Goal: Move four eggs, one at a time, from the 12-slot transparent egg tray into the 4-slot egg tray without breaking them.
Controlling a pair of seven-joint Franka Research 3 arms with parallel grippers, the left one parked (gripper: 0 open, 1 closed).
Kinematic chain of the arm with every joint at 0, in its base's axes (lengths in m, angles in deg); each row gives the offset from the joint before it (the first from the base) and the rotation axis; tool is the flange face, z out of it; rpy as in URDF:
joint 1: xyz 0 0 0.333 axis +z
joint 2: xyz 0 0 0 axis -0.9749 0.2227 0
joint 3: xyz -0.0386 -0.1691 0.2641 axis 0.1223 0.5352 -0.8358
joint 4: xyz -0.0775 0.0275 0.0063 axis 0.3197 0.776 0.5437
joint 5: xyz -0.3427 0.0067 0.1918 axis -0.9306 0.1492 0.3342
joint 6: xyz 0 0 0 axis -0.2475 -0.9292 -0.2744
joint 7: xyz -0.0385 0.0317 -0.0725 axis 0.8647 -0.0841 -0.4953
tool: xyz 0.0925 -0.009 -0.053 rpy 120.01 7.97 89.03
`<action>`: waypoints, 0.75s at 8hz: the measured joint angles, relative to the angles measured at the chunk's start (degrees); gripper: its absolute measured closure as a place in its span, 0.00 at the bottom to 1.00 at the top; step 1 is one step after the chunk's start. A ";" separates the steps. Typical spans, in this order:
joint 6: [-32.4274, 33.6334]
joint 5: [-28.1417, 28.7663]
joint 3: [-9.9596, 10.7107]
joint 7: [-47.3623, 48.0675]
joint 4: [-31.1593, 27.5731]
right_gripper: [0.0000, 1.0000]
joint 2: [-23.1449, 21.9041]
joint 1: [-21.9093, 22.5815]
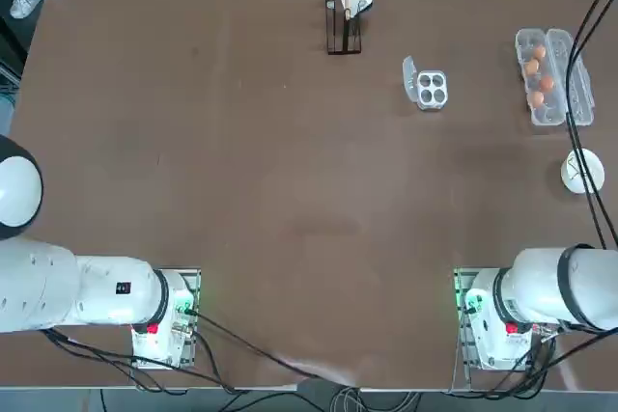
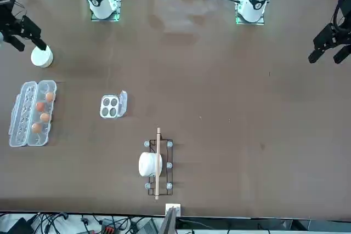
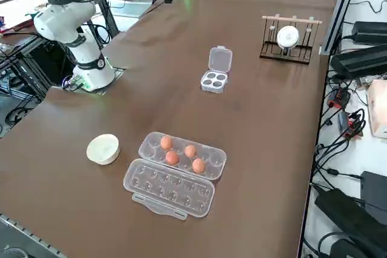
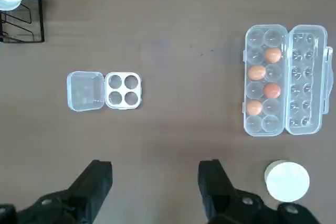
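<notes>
Sitting in the 12-slot transparent egg tray [image 4: 266, 80], four eggs [image 4: 272, 55] lie staggered across its two rows of cups, its clear lid folded flat open alongside. Taking that carton as the landmark, the 4-slot egg tray [image 4: 123, 90] rests well apart from it on the same brown table [image 1: 241, 171], all four cups bare and its small lid flap open on the side away from the carton. A round white bowl [image 4: 286, 181] stands just beside the carton's near end. Farther off, past the small tray, a dark wire rack [image 1: 343, 26] holds a white cup under a wooden rod. Cables and equipment crowd the floor around the table's edges. The right gripper [image 4: 155, 182] hangs high over the table, pointing down, between the two trays and nearer the robot's side, its black fingers [image 4: 97, 182] spread wide with nothing between them. No readable writing shows anywhere.
</notes>
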 joint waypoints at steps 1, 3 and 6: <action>0.00 0.00 0.32 -1.49 0.00 0.00 0.00 -0.12; 0.06 0.16 0.47 -2.52 -0.50 0.00 0.04 -0.12; 0.34 0.19 1.14 -8.84 -2.72 0.00 0.15 -0.15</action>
